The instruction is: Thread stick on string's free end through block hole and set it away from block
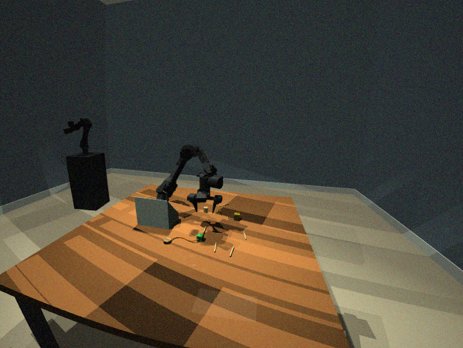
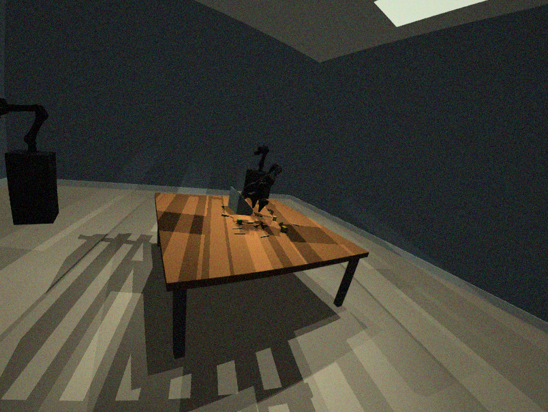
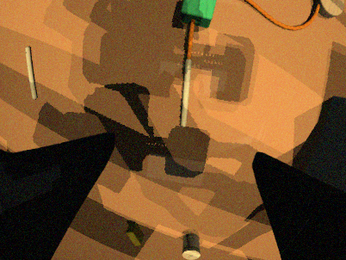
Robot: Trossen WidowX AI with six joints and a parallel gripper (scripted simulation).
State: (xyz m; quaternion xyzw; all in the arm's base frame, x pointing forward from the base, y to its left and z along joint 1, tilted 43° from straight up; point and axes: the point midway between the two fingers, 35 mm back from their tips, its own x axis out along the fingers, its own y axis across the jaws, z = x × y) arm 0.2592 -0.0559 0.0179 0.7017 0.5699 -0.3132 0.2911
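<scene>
Top view. Tabletop (image 1: pixel 179 299) (image 2: pixel 212 261) (image 3: pixel 275 90), lower half of the frame. Gripper (image 1: pixel 205 211) (image 2: pixel 256 210) (image 3: pixel 184 150), centre: fingers spread nearly to their widest, nothing between them, raised over the tabletop. Green block (image 1: pixel 200 237) (image 2: pixel 239 220) (image 3: pixel 199 9), just below centre. Wooden button (image 1: pixel 167 241) (image 3: pixel 332 6), to its left, string (image 1: pixel 182 238) (image 3: pixel 284 25) running from button to block. String's stick (image 1: pixel 204 230) (image 3: pixel 186 92), on the block's upper-right side. Loose sticks, three: one (image 1: pixel 215 247), one (image 1: pixel 231 251), one (image 1: pixel 245 235), lower right of the block. Yellow cube (image 1: pixel 236 216) (image 2: pixel 283 228), right of the gripper.

Exterior view. Block, small, mid-frame; gripper above and to its right, fingers apart. Threading too small to verify here.

Wrist view. Block at the top edge; string entering from the upper right, an orange length emerging below the block and ending in the stick, upper centre. Stick apparently lying on the tabletop, apart from both fingers.

Progress, as judged. Done: pick-up, threading, pull-through, stick set down and released. Block on the tabletop. Distance of the stick from the block: short, string between them; whether sufficient, uncertain. Left: probably only keeping off and letting everything settle.
</scene>
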